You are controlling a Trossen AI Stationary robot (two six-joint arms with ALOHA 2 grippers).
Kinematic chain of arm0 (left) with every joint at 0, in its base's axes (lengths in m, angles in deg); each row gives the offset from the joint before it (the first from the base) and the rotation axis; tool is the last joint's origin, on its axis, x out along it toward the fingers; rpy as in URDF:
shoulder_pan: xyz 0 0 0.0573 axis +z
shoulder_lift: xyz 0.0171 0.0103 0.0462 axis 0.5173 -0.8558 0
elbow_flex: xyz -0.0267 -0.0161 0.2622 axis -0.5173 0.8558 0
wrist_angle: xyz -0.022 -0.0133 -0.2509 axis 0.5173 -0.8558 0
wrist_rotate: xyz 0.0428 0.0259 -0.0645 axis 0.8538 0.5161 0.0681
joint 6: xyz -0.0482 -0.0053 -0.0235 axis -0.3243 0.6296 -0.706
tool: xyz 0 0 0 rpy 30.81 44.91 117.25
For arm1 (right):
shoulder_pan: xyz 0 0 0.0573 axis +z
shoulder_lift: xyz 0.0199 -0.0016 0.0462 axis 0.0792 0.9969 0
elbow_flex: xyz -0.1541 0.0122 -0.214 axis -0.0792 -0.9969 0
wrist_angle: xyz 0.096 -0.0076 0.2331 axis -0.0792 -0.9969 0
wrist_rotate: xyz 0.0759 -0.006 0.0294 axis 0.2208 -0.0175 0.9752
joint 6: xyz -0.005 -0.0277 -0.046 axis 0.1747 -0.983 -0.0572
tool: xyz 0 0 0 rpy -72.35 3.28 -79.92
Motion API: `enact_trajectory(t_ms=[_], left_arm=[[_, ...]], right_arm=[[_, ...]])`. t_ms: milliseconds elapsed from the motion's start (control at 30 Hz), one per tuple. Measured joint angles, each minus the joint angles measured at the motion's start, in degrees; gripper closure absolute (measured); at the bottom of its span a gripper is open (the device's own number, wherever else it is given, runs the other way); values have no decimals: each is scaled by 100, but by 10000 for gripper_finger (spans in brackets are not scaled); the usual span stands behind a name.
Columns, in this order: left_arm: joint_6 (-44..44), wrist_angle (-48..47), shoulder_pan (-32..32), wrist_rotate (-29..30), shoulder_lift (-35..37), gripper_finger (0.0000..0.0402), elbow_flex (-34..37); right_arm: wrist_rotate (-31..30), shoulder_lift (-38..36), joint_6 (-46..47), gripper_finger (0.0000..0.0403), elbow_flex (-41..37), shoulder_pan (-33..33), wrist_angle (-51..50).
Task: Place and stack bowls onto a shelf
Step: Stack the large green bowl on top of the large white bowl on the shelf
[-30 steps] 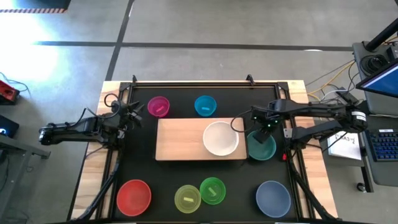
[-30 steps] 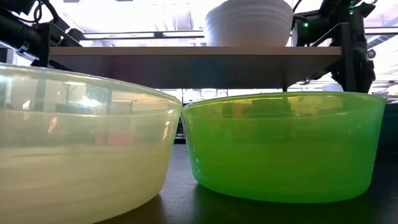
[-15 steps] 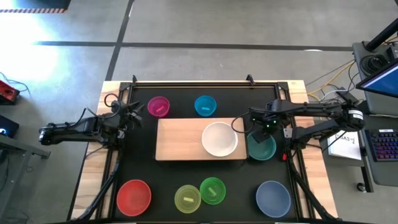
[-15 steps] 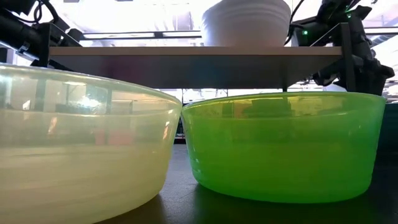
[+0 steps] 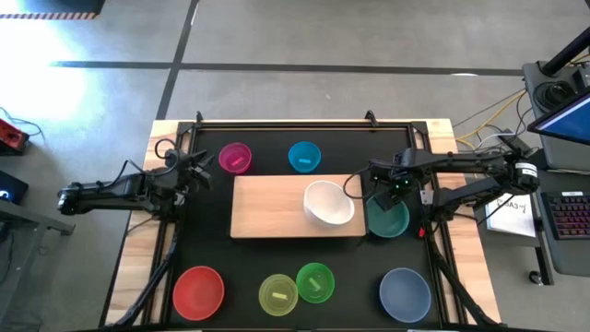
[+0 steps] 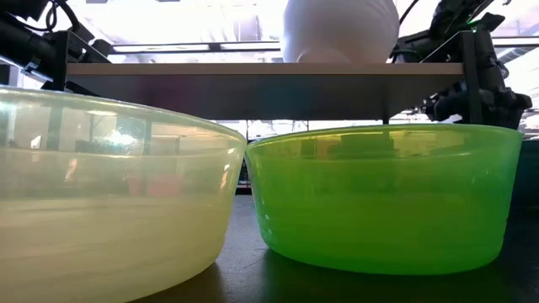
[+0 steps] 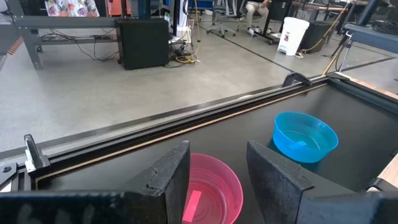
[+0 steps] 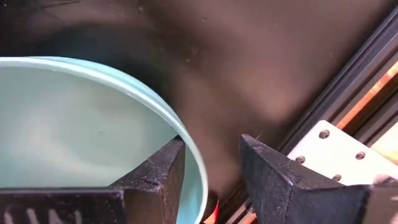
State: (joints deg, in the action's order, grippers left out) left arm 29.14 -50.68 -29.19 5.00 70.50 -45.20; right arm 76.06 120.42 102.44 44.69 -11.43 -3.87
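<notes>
White bowl tips on the shelf!
The white bowl [image 5: 328, 203] has tilted and shifted right on the shelf [image 5: 267, 207] since a moment ago. Right gripper [image 5: 383, 191], fingers apart, straddles the teal bowl [image 5: 388, 219] rim just right of it; left gripper [image 5: 194, 171] waits, fingers apart, near the magenta bowl [image 5: 235, 158].

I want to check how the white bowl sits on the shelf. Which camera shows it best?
The high view: the white bowl shows whole from above, on the right part of the shelf, apparently tilted. The low view shows only its side above the shelf edge, cropped at the top. Neither wrist view shows it.
</notes>
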Motion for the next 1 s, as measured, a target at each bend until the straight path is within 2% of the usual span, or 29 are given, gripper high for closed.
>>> enact_trajectory(t_ms=[333,833,1000], left_arm=[[0,0,0,0,-1,260,3],[0,4,0,0,1,260,7],[0,4,2,0,0,260,7]], right_arm=[[-9,36,-254,273,0,4,417],[68,408,-588,383,7,3,687],[232,276,-603,388,67,4,649]])
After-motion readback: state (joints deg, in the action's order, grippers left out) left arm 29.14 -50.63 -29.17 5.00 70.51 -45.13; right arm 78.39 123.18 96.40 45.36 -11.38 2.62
